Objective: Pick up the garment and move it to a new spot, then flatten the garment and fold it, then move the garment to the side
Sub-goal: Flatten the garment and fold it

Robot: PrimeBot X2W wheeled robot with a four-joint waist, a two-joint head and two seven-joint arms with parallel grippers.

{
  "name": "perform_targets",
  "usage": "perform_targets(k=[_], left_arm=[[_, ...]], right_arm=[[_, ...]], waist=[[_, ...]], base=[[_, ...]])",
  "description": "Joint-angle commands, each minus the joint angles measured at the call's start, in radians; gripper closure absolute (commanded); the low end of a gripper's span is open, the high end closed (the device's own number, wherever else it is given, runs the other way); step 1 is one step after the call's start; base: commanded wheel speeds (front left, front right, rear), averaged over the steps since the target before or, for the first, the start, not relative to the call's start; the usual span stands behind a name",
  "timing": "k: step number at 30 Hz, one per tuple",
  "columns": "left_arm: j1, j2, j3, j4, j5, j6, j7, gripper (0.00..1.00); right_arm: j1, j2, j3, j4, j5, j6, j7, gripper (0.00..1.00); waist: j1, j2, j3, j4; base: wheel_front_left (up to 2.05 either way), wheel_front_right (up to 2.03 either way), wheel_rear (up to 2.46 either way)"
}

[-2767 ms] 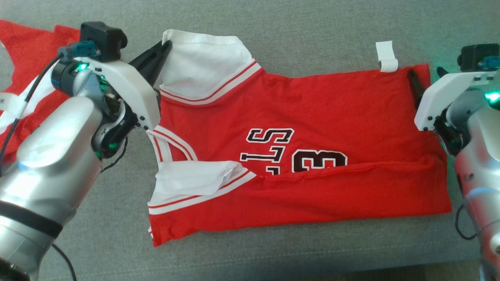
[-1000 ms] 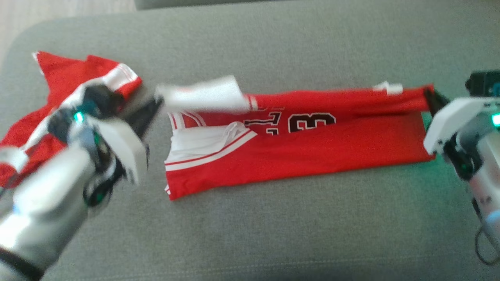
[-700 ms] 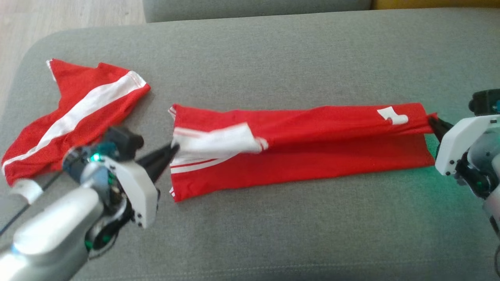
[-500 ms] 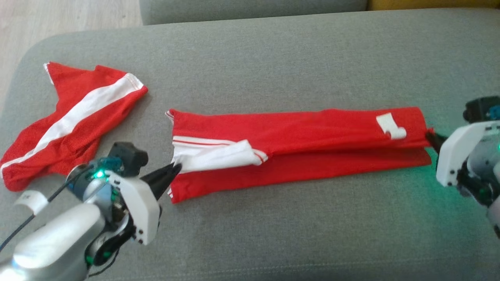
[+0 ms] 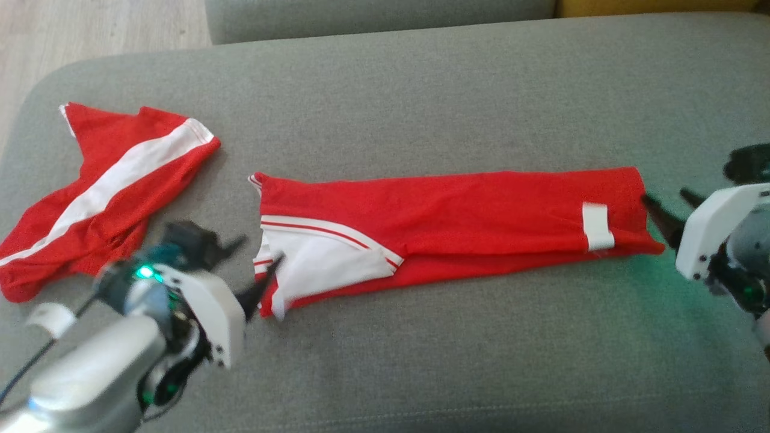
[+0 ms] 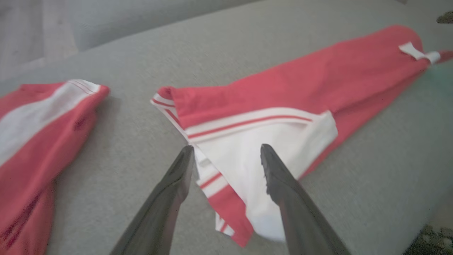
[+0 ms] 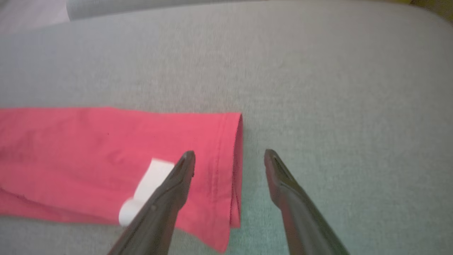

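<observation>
The folded red jersey (image 5: 457, 204) lies mid-seat on the grey sofa (image 5: 421, 90), left and right jaws both released low over that sofa, pale wood floor (image 5: 90, 24) beyond its far-left corner.

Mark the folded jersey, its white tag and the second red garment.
folded jersey (image 5: 469, 204), head view, middle of the red top layer.
white tag (image 5: 597, 227), head view, its centre.
second red garment (image 5: 108, 187), head view, on its white stripe.

This looks like a home living room: a big soft grey cloth sofa seat (image 5: 421, 90), with pale wood floor (image 5: 90, 30) past its far left corner.
</observation>
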Motion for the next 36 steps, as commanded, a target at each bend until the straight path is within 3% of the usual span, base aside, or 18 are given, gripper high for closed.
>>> perform_targets(k=[1, 8, 10, 13, 20, 28, 36], left_arm=[[-0.035, 0.025, 0.082, 0.002, -0.011, 0.026, -0.042, 0.00], [-0.029, -0.026, 0.234, 0.031, -0.057, 0.129, -0.235, 0.00], [-0.017, -0.046, 0.299, 0.037, -0.059, 0.174, -0.265, 0.00], [0.020, -0.107, 0.444, -0.009, -0.039, 0.206, -0.275, 0.00], [0.225, -0.312, 0.738, -0.143, 0.165, 0.143, -0.276, 0.00], [0.406, -0.496, 0.857, -0.126, 0.354, 0.019, -0.276, 0.00], [0.442, -0.571, 0.944, -0.103, 0.464, -0.077, -0.277, 0.00]], right_arm=[[0.012, -0.007, -0.025, -0.038, -0.011, -0.001, -0.045, 0.00], [0.025, 0.072, -0.168, -0.099, -0.039, -0.001, -0.269, 0.00], [0.037, 0.104, -0.206, -0.123, -0.057, -0.001, -0.341, 0.00], [0.066, 0.154, -0.248, -0.170, -0.094, -0.001, -0.443, 0.00], [0.158, 0.280, -0.330, -0.238, -0.259, -0.001, -0.602, 0.00], [0.281, 0.400, -0.370, -0.275, -0.380, -0.001, -0.646, 0.00], [0.294, 0.436, -0.422, -0.266, -0.424, -0.001, -0.635, 0.00]], waist=[[0.0001, -0.0001, -0.007, 0.000], [0.0001, -0.0001, -0.043, 0.005], [0.0001, -0.0001, -0.055, 0.006], [0.0001, -0.0001, -0.069, 0.007], [0.0001, -0.0001, -0.092, 0.008], [0.0001, -0.0001, -0.102, 0.006], [0.0001, -0.0001, -0.090, 0.007]], base=[[0.00, 0.00, 0.00], [0.00, 0.00, 0.00], [0.00, 0.00, 0.00], [0.00, 0.00, 0.00], [0.00, 0.00, 0.00], [0.00, 0.00, 0.00], [0.00, 0.00, 0.00]])
